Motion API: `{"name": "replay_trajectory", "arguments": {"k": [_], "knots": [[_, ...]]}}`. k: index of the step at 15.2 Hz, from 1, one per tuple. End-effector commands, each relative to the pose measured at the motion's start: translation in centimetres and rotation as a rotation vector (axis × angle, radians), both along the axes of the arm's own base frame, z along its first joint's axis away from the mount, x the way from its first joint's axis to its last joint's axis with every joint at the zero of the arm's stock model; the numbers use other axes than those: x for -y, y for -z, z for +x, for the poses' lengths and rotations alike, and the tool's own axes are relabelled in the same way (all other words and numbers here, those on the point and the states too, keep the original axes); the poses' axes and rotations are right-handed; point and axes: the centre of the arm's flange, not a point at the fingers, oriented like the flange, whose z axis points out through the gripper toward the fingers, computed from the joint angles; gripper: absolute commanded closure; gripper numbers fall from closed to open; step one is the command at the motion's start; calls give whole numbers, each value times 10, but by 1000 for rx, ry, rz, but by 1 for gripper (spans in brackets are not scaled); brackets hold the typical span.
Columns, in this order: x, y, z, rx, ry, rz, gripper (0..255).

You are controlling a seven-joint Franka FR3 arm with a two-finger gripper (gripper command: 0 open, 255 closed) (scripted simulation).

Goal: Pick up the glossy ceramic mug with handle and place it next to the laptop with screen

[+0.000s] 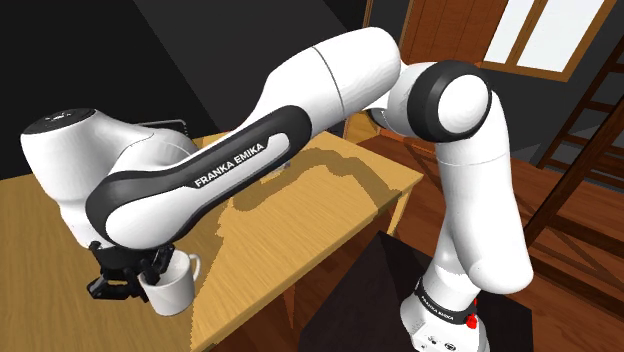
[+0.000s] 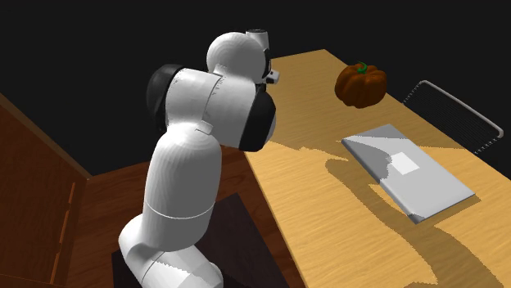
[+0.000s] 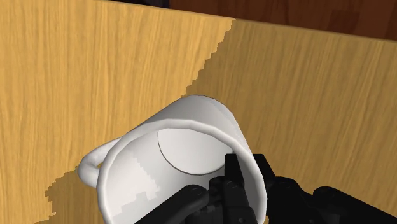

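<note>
**Gripper.** The gripper [image 3: 248, 167] is clamped on the wall of the white mug [image 3: 184, 149]. One black finger sits inside the rim and the other outside it, with the wall pinched between them. In my judgement a rim pinch was chosen because the rounded body offers less purchase than the thin wall, which fits easily between the pads.

**Mug.** It sits directly at the fingertips, its mouth open toward the hand. The handle [image 3: 89, 167] is on the side opposite the pinched wall and clear of both fingers, so it does not interfere with the grip. In the shoulder view the gripper [image 1: 145, 278] meets the mug [image 1: 172, 290] at the rim. The cup stands roughly upright there, with its handle [image 1: 195, 265] turned away from the hand. Whether the base rests on the table [image 1: 330, 190] or hangs just above it cannot be determined.

**Surroundings.** Bare wood lies beneath and around the gripper. The grey laptop [image 2: 409, 172] lies flat, well apart from the gripper. An orange pumpkin [image 2: 360, 84] is near its far end and a wire rack [image 2: 458, 114] is just beside it.

**Assessment.**
- The grasp appears secured. The carry and the set-down are not yet done.
- The open wood on the laptop's arm-facing side looks the likeliest place to set the mug down, since the pumpkin and the rack crowd the other sides.
- A single-wall pinch may let the mug pivot during travel.
</note>
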Motion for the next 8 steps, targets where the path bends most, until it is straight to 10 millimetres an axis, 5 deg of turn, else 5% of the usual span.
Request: {"name": "replay_trajectory", "arguments": {"k": [1, 8], "knots": [[1, -10, 0, 0, 0, 0, 255], [1, -47, 0, 0, 0, 0, 255]]}}
